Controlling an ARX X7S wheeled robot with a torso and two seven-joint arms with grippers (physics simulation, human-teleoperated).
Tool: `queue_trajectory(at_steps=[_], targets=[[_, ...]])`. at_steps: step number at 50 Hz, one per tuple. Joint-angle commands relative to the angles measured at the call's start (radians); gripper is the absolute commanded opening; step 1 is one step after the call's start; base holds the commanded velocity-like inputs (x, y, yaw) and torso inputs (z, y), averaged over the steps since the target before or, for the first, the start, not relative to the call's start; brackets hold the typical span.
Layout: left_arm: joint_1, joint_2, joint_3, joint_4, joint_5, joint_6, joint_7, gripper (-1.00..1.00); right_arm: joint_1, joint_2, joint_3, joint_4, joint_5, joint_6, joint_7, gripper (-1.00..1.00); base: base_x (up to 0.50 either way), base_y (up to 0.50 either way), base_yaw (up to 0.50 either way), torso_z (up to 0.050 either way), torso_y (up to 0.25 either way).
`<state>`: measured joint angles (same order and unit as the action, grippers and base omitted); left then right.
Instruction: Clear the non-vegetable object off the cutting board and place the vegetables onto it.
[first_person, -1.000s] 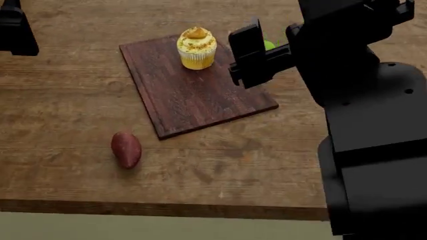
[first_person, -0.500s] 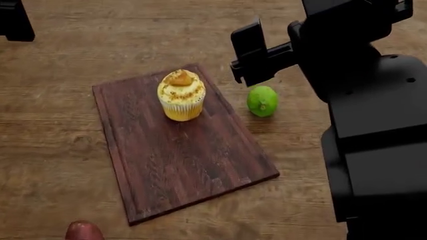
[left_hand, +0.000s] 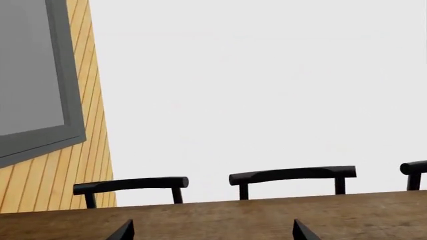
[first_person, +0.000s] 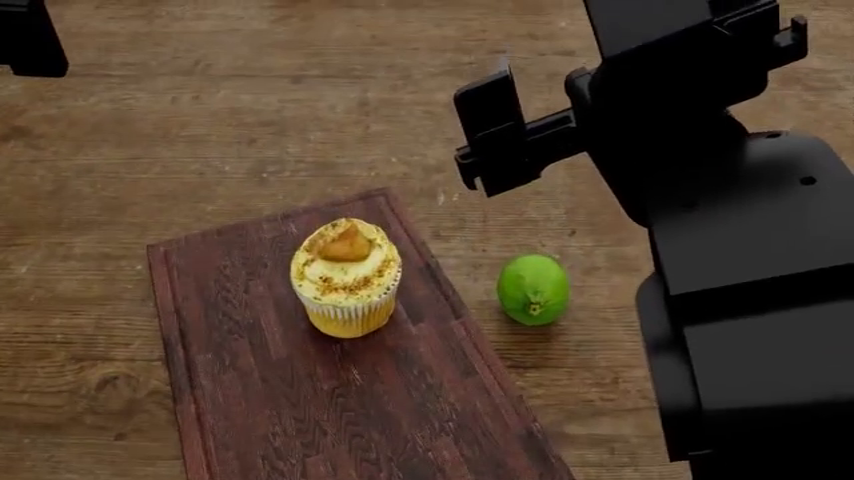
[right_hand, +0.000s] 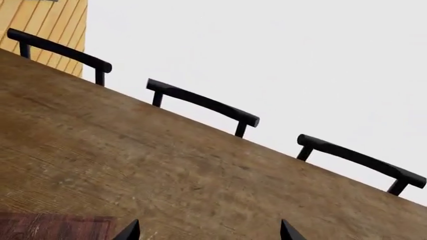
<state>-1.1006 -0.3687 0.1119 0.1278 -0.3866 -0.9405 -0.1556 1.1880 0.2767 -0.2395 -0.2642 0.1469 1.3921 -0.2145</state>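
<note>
Both claws are spread wide and hold nothing: in each wrist view two dark fingertips stand far apart with only bare wood between them. At the far left of the head view, a dark corner of the left claw (left_hand: 210, 231) arm sits high over the desk (first_person: 160, 110), well away from everything on it. Next comes the cutting board (first_person: 254, 390), dark reddish-brown, lying flat and turned at a slant, its lower part running out of view. On its upper half stands the cupcake (first_person: 346, 277), upright in its pale pleated wrapper with a crumbly orange-yellow top, clear of the board's edges. Off the board's right edge, on bare wood, rests a smooth green ball (first_person: 534, 289), near the cupcake but apart from it. Above that ball hangs the right claw (first_person: 514, 125), raised off the desk, touching nothing. No tuber shows in any view. Across the desk's far edge, three black chair backs (right_hand: 203, 104) line up against a white wall.
</note>
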Motion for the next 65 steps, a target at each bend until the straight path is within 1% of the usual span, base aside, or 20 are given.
queue_trajectory(at_steps=[1,7,12,16,21,22,23,26,29,33,37,42,45,56,65], targets=[[-0.001,-0.002,0.001,0.007,-0.005,-0.005,-0.002,1.0,-0.02,0.002,0.002,-0.025,0.013,0.017,-0.003,1.0,0.5,0.0,0.0,0.0,0.0],[0.004,-0.003,0.001,0.006,-0.007,-0.002,-0.002,1.0,-0.032,-0.002,0.005,-0.04,0.021,0.033,-0.004,1.0,0.49,0.0,0.0,0.0,0.0],[0.011,-0.003,0.003,0.0,-0.006,0.008,-0.001,1.0,-0.051,-0.021,0.021,-0.067,0.047,0.052,-0.019,1.0,0.0,0.0,0.0,0.0,0.0],[0.011,-0.003,0.006,-0.009,-0.004,0.015,0.0,1.0,-0.048,-0.066,0.073,-0.062,0.075,0.113,-0.029,1.0,0.0,0.0,0.0,0.0,0.0],[0.011,-0.002,0.008,-0.01,-0.004,0.016,-0.001,1.0,-0.042,-0.101,0.09,-0.086,0.109,0.174,-0.033,1.0,0.0,0.0,0.0,0.0,0.0],[0.01,-0.003,0.009,-0.011,-0.004,0.016,-0.001,1.0,-0.041,-0.101,0.093,-0.079,0.146,0.178,-0.009,1.0,0.0,0.0,0.0,0.0,0.0],[0.01,-0.003,0.009,-0.007,-0.006,0.013,-0.001,1.0,-0.038,-0.095,0.097,-0.07,0.226,0.178,0.047,1.0,0.0,0.0,0.0,0.0,0.0],[0.008,-0.004,0.008,-0.005,-0.007,0.01,-0.002,1.0,-0.024,-0.06,0.109,-0.039,0.527,0.178,0.259,1.0,0.0,0.0,0.0,0.0,0.0],[0.009,-0.004,0.011,-0.009,-0.006,0.014,-0.001,1.0,-0.006,-0.036,0.086,-0.011,0.746,0.177,0.418,1.0,0.0,0.0,0.0,0.0,0.0],[0.004,-0.003,0.014,-0.011,-0.006,0.015,-0.001,1.0,0.016,-0.012,0.041,0.034,0.934,0.175,0.549,1.0,0.0,0.0,0.0,0.0,0.0],[0.004,-0.003,0.016,-0.016,-0.007,0.018,0.0,1.0,0.039,-0.006,0.003,0.065,1.037,0.169,0.604,1.0,0.0,0.0,0.0,0.0,0.0],[0.002,-0.004,0.017,-0.023,-0.005,0.025,0.001,1.0,0.054,0.001,-0.039,0.087,1.094,0.161,0.623,1.0,0.0,0.0,0.0,0.0,0.0],[0.006,-0.004,0.017,-0.022,-0.007,0.027,0.001,1.0,0.053,0.012,-0.074,0.094,1.089,0.139,0.603,1.0,0.0,0.0,0.0,0.0,0.0],[0.016,-0.004,0.024,-0.034,-0.005,0.044,0.004,1.0,0.064,0.056,-0.245,0.127,0.979,0.044,0.482,1.0,0.0,0.0,0.0,0.0,0.0],[0.012,-0.004,0.025,-0.036,-0.007,0.043,0.003,1.0,0.085,0.058,-0.313,0.182,0.926,-0.019,0.409,1.0,0.0,0.0,0.0,0.0,0.0]])
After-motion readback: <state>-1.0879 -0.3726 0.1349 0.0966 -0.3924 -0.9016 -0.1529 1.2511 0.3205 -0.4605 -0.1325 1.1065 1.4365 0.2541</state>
